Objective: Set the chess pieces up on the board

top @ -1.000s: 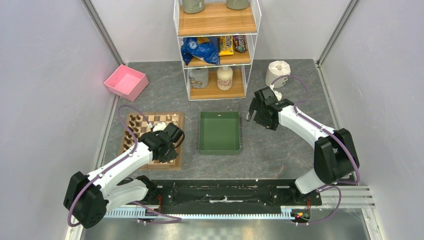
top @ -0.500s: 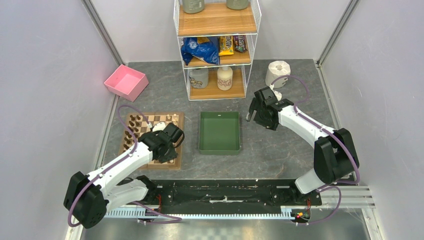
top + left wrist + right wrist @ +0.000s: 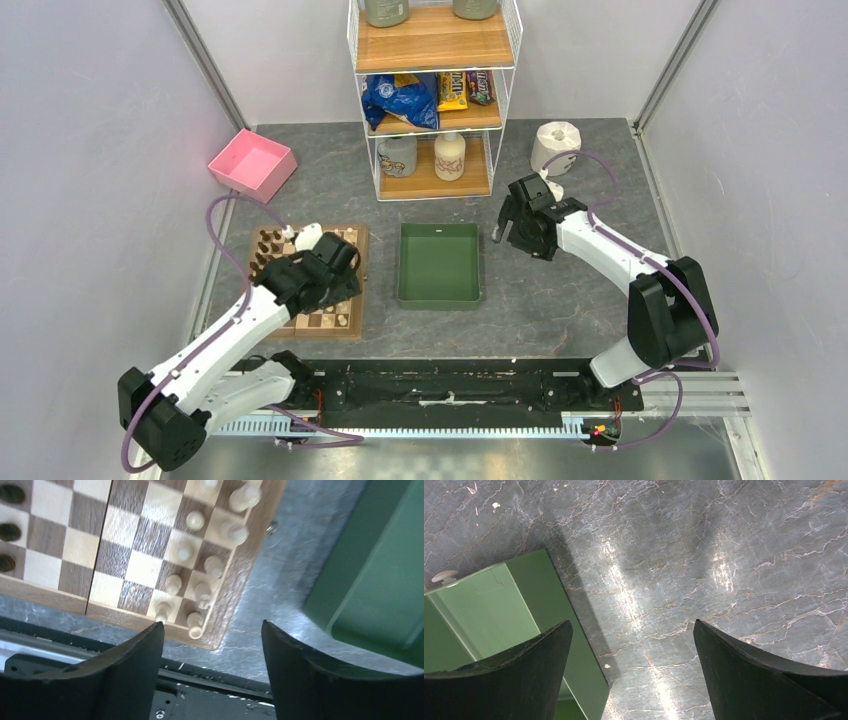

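Readable text: none in any view.
Blue crinkled snack bag (image 3: pixel 400 100), middle shelf of the white wire rack with wooden shelves (image 3: pixel 430 40) at the desk's far edge: pale printing, too small to read.
Yellow candy packet (image 3: pixel 452 90) and brown candy packet (image 3: pixel 480 87) beside it: printed lettering, illegible.
Pale jar (image 3: pixel 397 155) and cream bottle (image 3: pixel 450 157), lowest shelf: label marks blurred, unreadable.

A robotics lab test cell: plain pale wall panels (image 3: pixel 90 200) box in a grey stone-patterned counter (image 3: pixel 560 300), two white cabled robot arms (image 3: pixel 230 335) are bolted to a black base plate (image 3: pixel 450 385) at its near edge, and a white wire shelf rack (image 3: pixel 435 40) holds snack packets (image 3: pixel 400 100).
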### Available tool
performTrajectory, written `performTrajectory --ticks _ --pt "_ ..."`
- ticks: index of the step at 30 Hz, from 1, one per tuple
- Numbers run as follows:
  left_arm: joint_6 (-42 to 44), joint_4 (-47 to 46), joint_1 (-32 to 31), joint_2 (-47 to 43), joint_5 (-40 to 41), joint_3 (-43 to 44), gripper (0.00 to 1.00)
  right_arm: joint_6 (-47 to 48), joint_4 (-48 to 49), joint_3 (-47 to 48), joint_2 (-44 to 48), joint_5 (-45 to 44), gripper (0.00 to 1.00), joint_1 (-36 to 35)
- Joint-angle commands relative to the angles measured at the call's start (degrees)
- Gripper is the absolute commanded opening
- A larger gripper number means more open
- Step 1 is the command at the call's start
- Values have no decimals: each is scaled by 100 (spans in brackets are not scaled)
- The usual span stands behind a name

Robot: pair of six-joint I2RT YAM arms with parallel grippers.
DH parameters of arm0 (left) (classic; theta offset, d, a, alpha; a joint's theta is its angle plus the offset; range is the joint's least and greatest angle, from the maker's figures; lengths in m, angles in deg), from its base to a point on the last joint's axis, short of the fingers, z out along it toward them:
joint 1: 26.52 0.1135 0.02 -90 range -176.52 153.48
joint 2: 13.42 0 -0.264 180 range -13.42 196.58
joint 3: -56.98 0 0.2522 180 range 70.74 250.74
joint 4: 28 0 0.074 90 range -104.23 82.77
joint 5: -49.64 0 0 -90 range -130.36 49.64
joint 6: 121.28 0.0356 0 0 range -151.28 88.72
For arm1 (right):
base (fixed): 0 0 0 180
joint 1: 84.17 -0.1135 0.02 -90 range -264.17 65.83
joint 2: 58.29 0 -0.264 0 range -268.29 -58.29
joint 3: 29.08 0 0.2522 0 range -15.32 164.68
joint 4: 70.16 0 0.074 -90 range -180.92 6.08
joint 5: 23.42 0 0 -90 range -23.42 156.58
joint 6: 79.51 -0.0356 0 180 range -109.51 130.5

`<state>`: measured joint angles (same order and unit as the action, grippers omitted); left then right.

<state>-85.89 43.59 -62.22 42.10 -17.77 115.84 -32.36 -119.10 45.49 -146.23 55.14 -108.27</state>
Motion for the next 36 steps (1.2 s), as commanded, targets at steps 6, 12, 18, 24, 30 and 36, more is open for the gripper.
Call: performTrajectory --ticks 6,12,18,24,30,36 --pt "1793 -570 852 149 407 1262 89 272 231 59 609 -116 99 28" --pt "2430 -1571 2331 755 -923 1752 90 543 405 -68 1053 -212 99 35" --pt "2670 -1635 2818 1376 -1184 2233 91 739 419 -173 1372 -499 99 29" --pt "2563 -1654 2823 1456 -936 2134 92 896 571 -183 1646 -888 99 30" --pt "2607 -1886 2823 1161 -706 1873 93 1077 911 -160 1902 -1168 99 33" --pt "2742 -1959 2823 1056 -669 1879 93 980 1021 -155 2000 -1151 99 28"
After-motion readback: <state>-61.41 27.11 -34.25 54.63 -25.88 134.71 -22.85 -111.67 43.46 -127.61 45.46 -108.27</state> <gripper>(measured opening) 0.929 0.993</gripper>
